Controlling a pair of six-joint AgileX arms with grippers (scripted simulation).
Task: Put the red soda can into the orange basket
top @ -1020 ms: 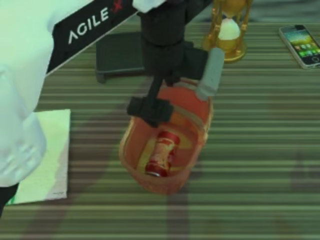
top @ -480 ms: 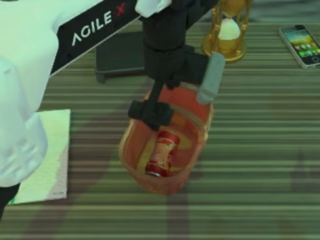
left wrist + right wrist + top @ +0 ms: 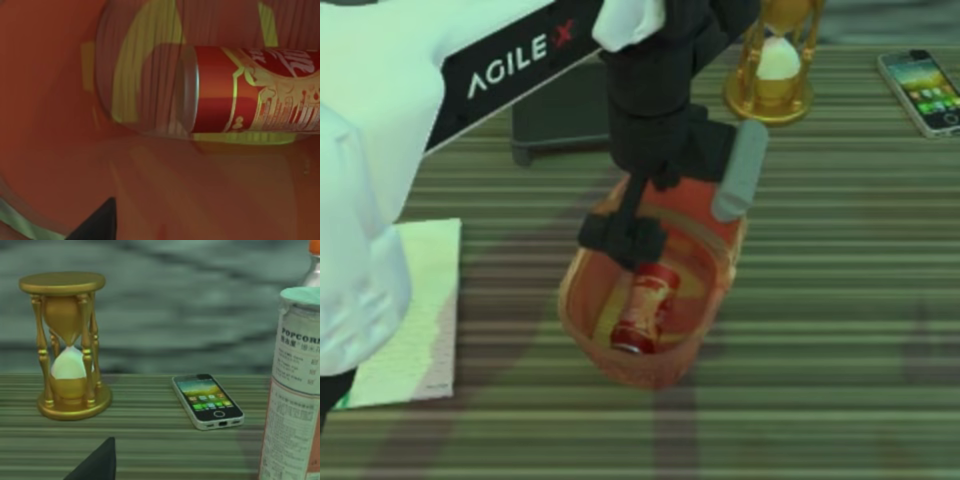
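Red soda can is lying on its side inside the orange basket, so placement appears complete. Left end effector is hovering over the basket's far half, holding nothing; its opening cannot be determined.

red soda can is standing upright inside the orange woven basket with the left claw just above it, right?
Not quite: the small red soda can lies on its side on the bottom of the oval orange woven basket, not upright. The top view and left wrist view show this. The left claw is just above it.
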